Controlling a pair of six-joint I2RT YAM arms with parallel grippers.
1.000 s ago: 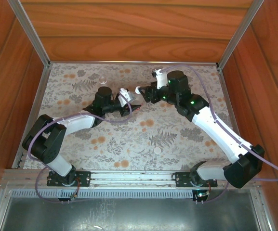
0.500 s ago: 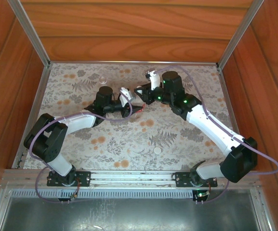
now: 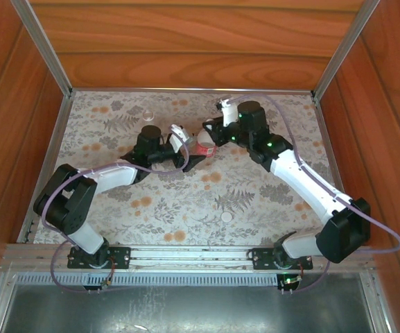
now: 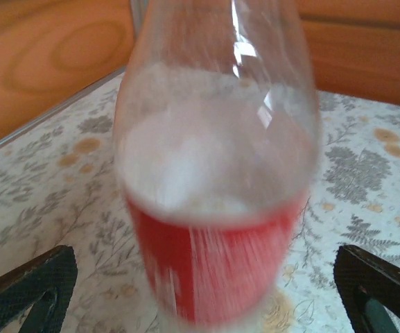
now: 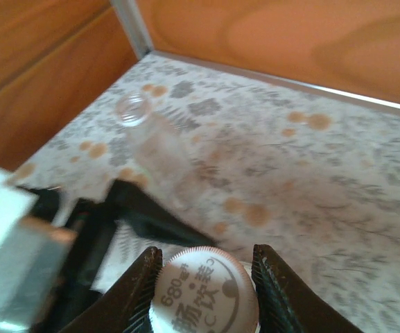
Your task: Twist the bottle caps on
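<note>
- now, the right pincer (image 5: 206, 281) is closed down on a white cap (image 5: 205, 295), gripping it on each side of its ribbed rim, with the printed top facing the wrist camera.
- the left pincer (image 4: 201, 298) stands wide open, its dark jaws well out to either side of the red-label bottle (image 4: 213, 236) and touching neither flank; it holds nothing.
- that bottle is in the air between those jaws, above the flowered cloth of the desk (image 3: 269, 201), about midway along the far half, with the right pincer just above its neck; whether the cap's thread has caught i cannot tell.
- handling, as i judge it: the cap is light, stiff and small, and its ribbing gives the jaws bite, so the rim is the place to hold it; squeezing harder would gain nothing.
- the bottle is thin clear plastic, light, smooth and easily tipped or spun; with nothing bracing it, a twist from above could simply turn the whole bottle. the best hold is across the labelled body, low down, firm but not crushing.
- farther out, a second bottle (image 3: 148, 112), clear and uncapped, stands near the far left corner, and a loose cap (image 3: 227, 217) lies on the cloth toward the near edge, well apart from both bottles.
</note>
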